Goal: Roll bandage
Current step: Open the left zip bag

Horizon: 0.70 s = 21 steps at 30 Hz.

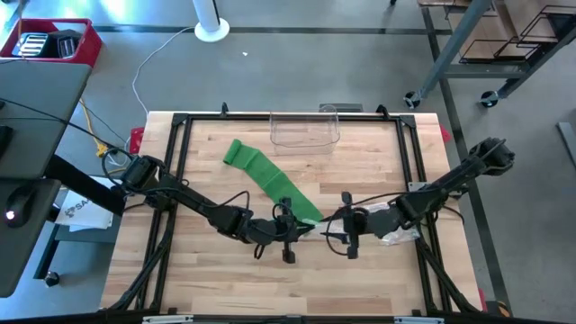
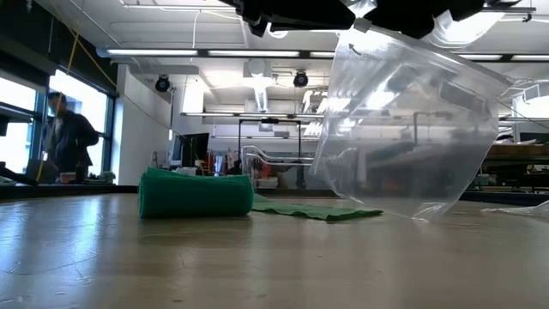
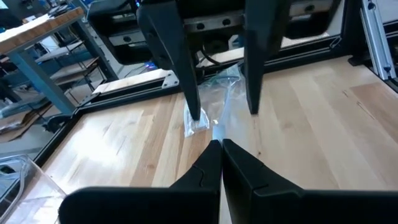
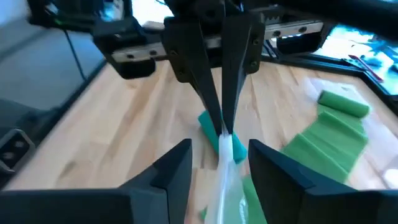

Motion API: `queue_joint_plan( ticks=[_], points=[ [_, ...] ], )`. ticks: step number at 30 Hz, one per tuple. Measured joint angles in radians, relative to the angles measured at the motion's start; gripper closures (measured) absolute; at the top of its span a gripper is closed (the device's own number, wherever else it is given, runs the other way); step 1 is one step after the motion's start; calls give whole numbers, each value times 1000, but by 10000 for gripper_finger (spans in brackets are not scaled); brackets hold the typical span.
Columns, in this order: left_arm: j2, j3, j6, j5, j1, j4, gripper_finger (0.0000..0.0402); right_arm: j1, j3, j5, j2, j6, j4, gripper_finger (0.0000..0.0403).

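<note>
The left gripper [image 1: 290, 236] and right gripper [image 1: 346, 230] met near the table's [image 1: 216, 288] front middle. The left one's fingers [image 4: 214, 106] were pinched on a clear plastic strip; the right one's stood apart around the same strip [image 4: 225, 165], the contact hard to make out. The bandage ran diagonally away to the back left, ending in a roll [image 1: 239, 153]. Behind it stood a clear container [image 1: 304, 128].
</note>
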Motion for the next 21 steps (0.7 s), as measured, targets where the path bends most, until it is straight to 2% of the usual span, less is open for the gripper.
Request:
queue_joint_plan(
  ticks=[4,15,18,21],
  points=[
    [0,0,-5,0,0,-3,401,0,68,16,54,-24,-56,269],
    [1,0,-8,2,-11,-12,401,-1,123,19,112,-26,-123,385],
    [1,0,-1,-8,-20,-11,401,0,124,16,105,-22,-135,394],
    [1,0,0,-27,-29,-13,401,0,124,17,98,0,-148,383]
  ],
)
